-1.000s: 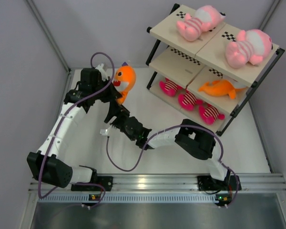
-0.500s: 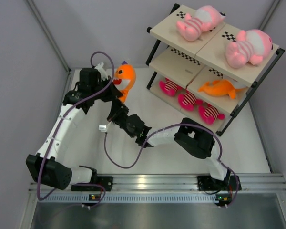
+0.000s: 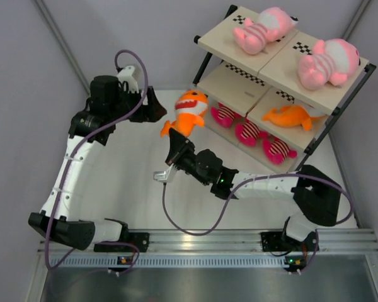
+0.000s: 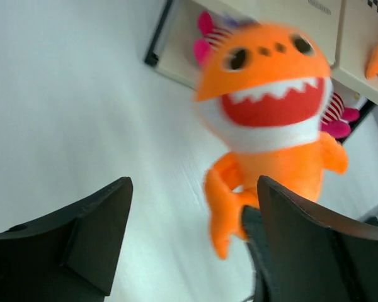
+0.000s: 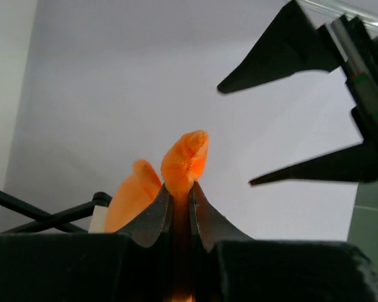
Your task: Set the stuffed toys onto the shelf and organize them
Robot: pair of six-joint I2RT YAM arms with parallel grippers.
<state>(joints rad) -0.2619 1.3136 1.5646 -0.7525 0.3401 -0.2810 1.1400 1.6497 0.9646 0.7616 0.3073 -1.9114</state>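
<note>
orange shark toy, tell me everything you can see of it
The orange shark toy is soft plush: orange body, white muzzle, red mouth with white teeth, dark eyes, stubby fins. The right gripper is shut on a thin lower part, holding it up beside the shelf front corner. The open left gripper is apart from it.

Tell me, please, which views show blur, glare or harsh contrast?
Left wrist: the toy is smeared by blur, edges soft. Right wrist: the fingers are dark silhouettes against a bright wall. Top external: sharp, with glare on the rail.
</note>
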